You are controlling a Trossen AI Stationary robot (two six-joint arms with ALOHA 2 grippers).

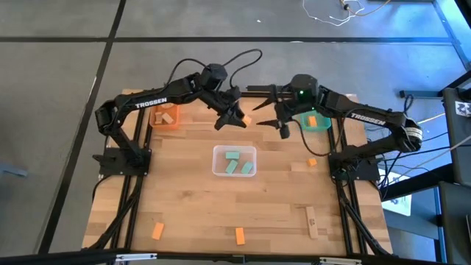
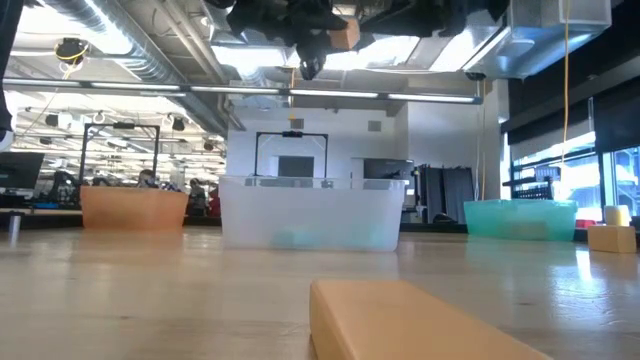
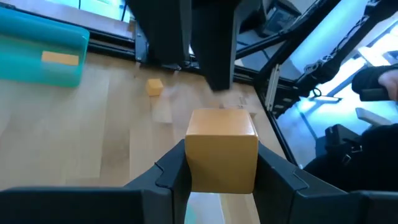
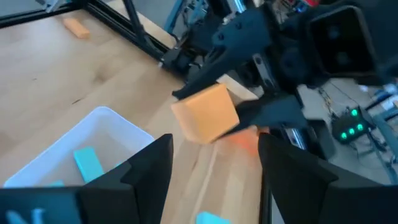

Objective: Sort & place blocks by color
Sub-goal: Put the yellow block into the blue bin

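My left gripper is shut on an orange block, held high above the table's far middle, beyond the clear tray. The block also shows in the left wrist view, the right wrist view and at the top of the low view. My right gripper is open and empty, just to the right of the block and facing it; in its wrist view its fingers stand wide apart, short of the block. Mint green blocks lie in the clear tray. My left gripper pinches the orange block by two opposite side faces between its two fingers. It comes from the table's left, slanting down. The block is lifted clear of the table, and its far end sticks out past the fingertips.
An orange tray with tan blocks stands far left. A teal tray with an orange block stands far right. Loose orange blocks and a tan block lie on the table.
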